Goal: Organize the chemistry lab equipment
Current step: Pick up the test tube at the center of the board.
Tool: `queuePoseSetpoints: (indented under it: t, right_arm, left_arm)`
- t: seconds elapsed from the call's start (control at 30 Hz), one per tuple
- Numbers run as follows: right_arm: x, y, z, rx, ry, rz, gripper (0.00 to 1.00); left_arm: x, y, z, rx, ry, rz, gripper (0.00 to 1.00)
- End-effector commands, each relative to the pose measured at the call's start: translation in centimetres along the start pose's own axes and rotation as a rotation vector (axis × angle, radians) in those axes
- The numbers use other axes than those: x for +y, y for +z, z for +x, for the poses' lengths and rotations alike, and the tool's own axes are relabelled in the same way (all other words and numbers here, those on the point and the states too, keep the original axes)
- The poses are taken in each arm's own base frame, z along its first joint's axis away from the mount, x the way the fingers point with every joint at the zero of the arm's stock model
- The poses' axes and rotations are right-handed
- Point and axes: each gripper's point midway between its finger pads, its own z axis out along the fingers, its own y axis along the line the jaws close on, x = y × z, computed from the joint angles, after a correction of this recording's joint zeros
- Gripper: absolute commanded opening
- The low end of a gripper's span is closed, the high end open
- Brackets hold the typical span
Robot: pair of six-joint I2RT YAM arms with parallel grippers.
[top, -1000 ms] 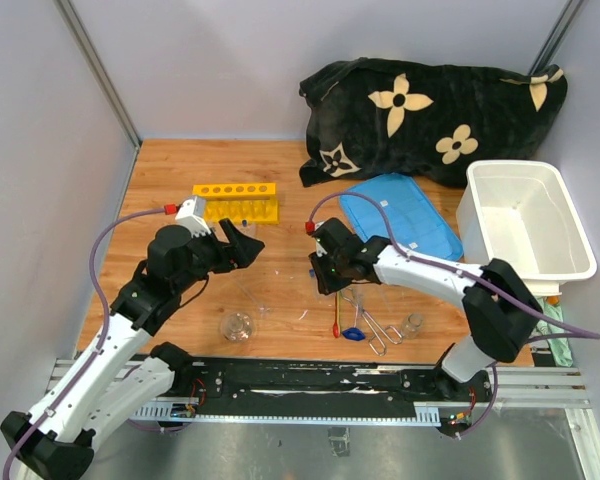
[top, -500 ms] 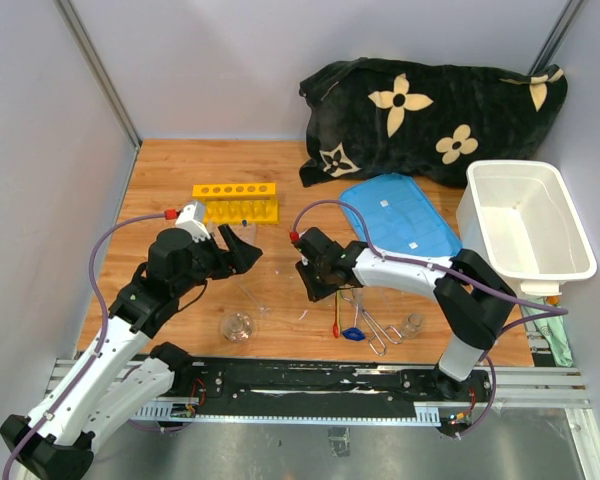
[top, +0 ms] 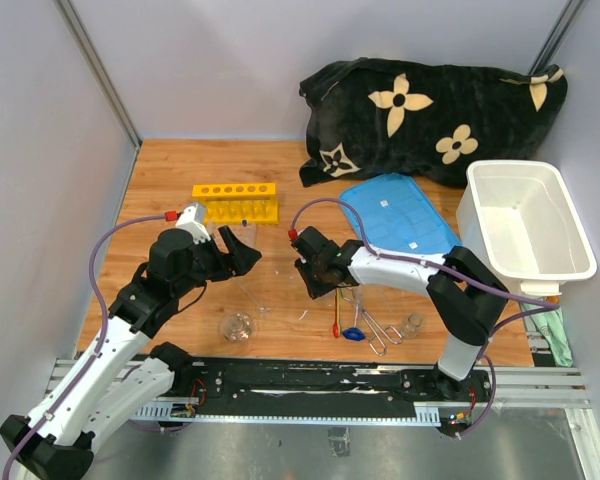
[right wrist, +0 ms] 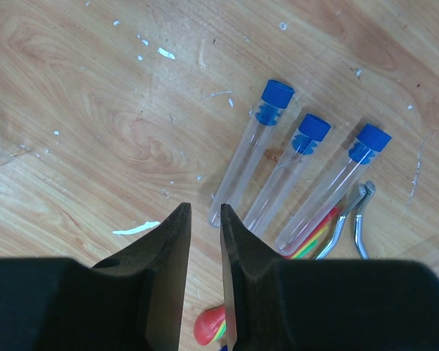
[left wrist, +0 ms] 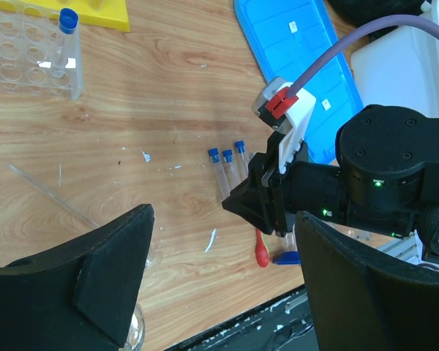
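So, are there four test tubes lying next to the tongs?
No, only three blue-capped test tubes lie side by side beside the metal tongs.

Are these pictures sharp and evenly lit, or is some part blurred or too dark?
Top external view: even light, soft shadows; the glass flask is faint against the table. Right wrist view: the test tubes are sharp, but the right gripper is an almost black silhouette. Left wrist view: table sharp, the near fingers dark.
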Motion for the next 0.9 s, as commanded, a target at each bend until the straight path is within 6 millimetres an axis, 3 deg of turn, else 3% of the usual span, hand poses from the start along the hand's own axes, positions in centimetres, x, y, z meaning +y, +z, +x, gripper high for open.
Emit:
queuePoseSetpoints:
  t: [0.0, 0.47, 0.87]
  right_arm:
    - [-0.9, 0.5, -0.8, -0.005, 0.003, 0.040, 0.24]
    - [-1.8, 0.2, -0.5, -0.013, 0.012, 0.070, 0.23]
    - [-2.5, 1.7, -0.2, 0.021, 0.005, 0.086, 0.22]
  left_arm:
    - [-0.9, -0.5, -1.3, -0.036, -0.003, 0.020, 0.82]
    - [-1.1, 0.3, -1.2, -0.021, -0.003, 0.030, 0.82]
    - [-1.1, 0.5, -1.2, -0.016, 0.000, 0.027, 0.82]
